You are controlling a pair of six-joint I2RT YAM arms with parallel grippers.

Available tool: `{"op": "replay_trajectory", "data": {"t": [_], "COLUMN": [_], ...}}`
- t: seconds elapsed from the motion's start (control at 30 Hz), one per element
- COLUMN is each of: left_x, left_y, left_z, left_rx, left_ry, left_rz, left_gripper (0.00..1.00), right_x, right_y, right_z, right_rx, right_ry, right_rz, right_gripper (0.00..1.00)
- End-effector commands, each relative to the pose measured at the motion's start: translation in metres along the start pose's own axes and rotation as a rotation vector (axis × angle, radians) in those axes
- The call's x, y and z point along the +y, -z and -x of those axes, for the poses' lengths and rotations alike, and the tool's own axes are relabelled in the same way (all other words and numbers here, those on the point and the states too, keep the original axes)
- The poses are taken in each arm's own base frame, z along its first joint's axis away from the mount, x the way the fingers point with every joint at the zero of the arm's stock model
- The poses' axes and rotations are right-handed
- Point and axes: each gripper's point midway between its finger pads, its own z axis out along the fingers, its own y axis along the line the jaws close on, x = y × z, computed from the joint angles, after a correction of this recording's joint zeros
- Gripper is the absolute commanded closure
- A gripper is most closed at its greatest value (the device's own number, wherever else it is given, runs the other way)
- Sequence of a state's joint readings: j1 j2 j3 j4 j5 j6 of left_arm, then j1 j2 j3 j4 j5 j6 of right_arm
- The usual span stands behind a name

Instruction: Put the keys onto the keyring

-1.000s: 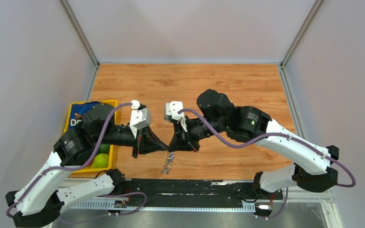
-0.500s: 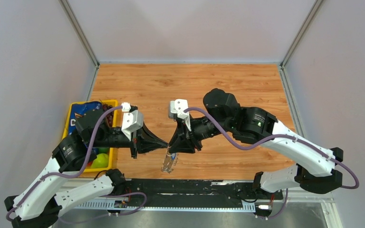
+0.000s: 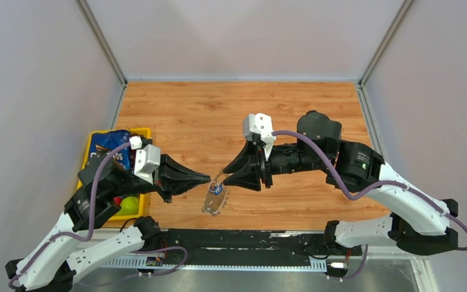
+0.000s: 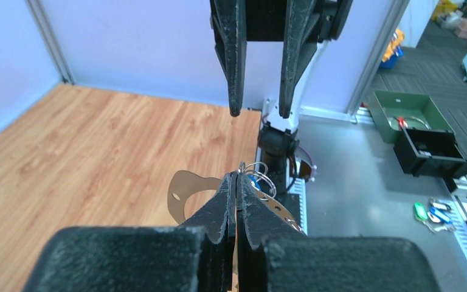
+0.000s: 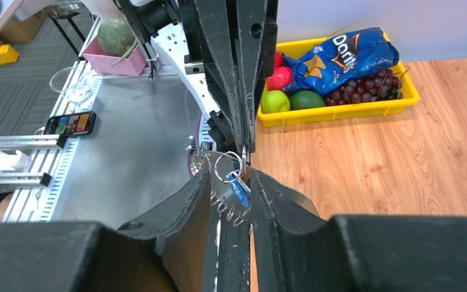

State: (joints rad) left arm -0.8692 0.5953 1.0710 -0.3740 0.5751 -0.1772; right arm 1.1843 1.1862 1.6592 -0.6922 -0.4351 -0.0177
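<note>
The keyring [image 3: 213, 204] hangs from my left gripper [image 3: 208, 179], whose jaws are pressed shut on its upper rim. It shows as a thin disc-like hoop with small silver loops along its edge in the right wrist view [image 5: 224, 205] and in the left wrist view [image 4: 185, 185]. The blue-headed key [image 3: 217, 188] hangs at the ring's top on small split rings, just past the left fingertips [image 4: 256, 180]. My right gripper [image 3: 225, 176] is open. Its fingers stand either side of the key [image 5: 239, 187] without closing on it.
A yellow bin [image 3: 145, 131] with a chips bag, grapes and green and red fruit sits at the table's left edge, also in the right wrist view [image 5: 340, 113]. A black rail [image 3: 249, 237] runs along the near edge, below the hanging ring.
Both arms have moved up. The right gripper has opened. The ring and blue key now hang from the left gripper.
</note>
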Motion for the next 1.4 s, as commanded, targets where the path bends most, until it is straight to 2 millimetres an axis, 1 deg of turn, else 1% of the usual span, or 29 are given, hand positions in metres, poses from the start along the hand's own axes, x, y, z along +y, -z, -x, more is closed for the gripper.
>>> {"op": "replay_trajectory", "data": {"t": [0.0, 0.03, 0.07, 0.1, 0.13, 0.17, 0.2, 0.33, 0.57, 0.8, 1.07, 1.17, 1.37], "left_x": [0.001, 0.000, 0.001, 0.000, 0.001, 0.000, 0.003, 0.004, 0.008, 0.006, 0.006, 0.006, 0.006], "left_y": [0.003, 0.004, 0.005, 0.006, 0.008, 0.009, 0.009, 0.009, 0.011, 0.011, 0.011, 0.011, 0.011], "left_z": [0.040, 0.045, 0.046, 0.051, 0.052, 0.057, 0.056, 0.064, 0.066, 0.069, 0.070, 0.071, 0.071], "left_rx": [-0.186, -0.212, -0.225, -0.253, -0.267, -0.294, -0.300, -0.344, -0.369, -0.386, -0.394, -0.397, -0.401], "left_ry": [-0.051, -0.056, -0.056, -0.061, -0.061, -0.067, -0.064, -0.070, -0.066, -0.070, -0.069, -0.066, -0.064], "left_rz": [0.033, 0.032, 0.039, 0.039, 0.048, 0.048, 0.059, 0.067, 0.087, 0.078, 0.075, 0.075, 0.076], "left_gripper": [1.00, 1.00, 1.00, 1.00, 1.00, 1.00, 1.00, 1.00, 1.00, 1.00, 1.00, 1.00, 1.00], "right_x": [-0.002, -0.003, -0.004, -0.005, -0.004, -0.003, -0.003, -0.004, -0.006, -0.007, -0.008, -0.010, -0.009], "right_y": [0.002, 0.001, 0.001, 0.001, 0.000, -0.001, -0.002, -0.004, -0.005, -0.006, -0.011, -0.012, -0.017], "right_z": [0.018, 0.019, 0.021, 0.023, 0.024, 0.025, 0.026, 0.030, 0.042, 0.051, 0.056, 0.055, 0.055], "right_rx": [-0.079, -0.086, -0.095, -0.102, -0.108, -0.112, -0.117, -0.138, -0.197, -0.242, -0.258, -0.262, -0.261], "right_ry": [-0.024, -0.030, -0.037, -0.042, -0.048, -0.053, -0.057, -0.077, -0.102, -0.101, -0.100, -0.102, -0.104], "right_rz": [-0.035, -0.042, -0.046, -0.051, -0.047, -0.040, -0.036, -0.040, -0.053, -0.053, -0.044, -0.055, -0.038], "right_gripper": [0.68, 0.70, 0.73, 0.77, 0.79, 0.80, 0.80, 0.80, 0.84, 0.87, 0.87, 0.87, 0.87]}}
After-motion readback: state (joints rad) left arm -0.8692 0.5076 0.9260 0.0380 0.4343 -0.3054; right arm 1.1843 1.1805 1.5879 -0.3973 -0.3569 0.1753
